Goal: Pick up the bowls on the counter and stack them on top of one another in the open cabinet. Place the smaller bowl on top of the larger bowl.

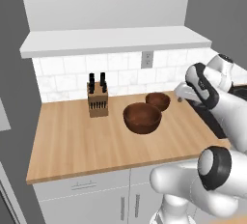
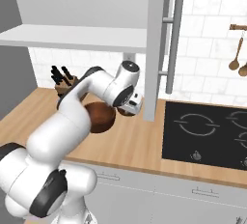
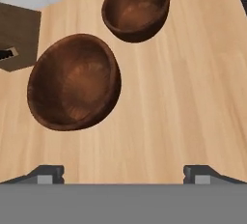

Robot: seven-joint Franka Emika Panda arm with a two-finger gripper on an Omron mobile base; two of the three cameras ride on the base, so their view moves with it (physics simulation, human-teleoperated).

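The gripper (image 3: 123, 175), fingers spread wide and holding nothing, hangs over bare counter (image 3: 193, 97), with the larger bowl (image 3: 73, 80) ahead to its left and the smaller bowl (image 3: 136, 7) farther ahead beyond.

Dark polished wooden bowls (image 3: 73, 82) — matt wood-grain counter (image 3: 183, 97) — wooden knife block (image 1: 98, 103)

2 reddish-brown bowls (image 1: 142, 117), tan wood-grain counter (image 1: 72, 141), white cabinet (image 1: 111, 39)
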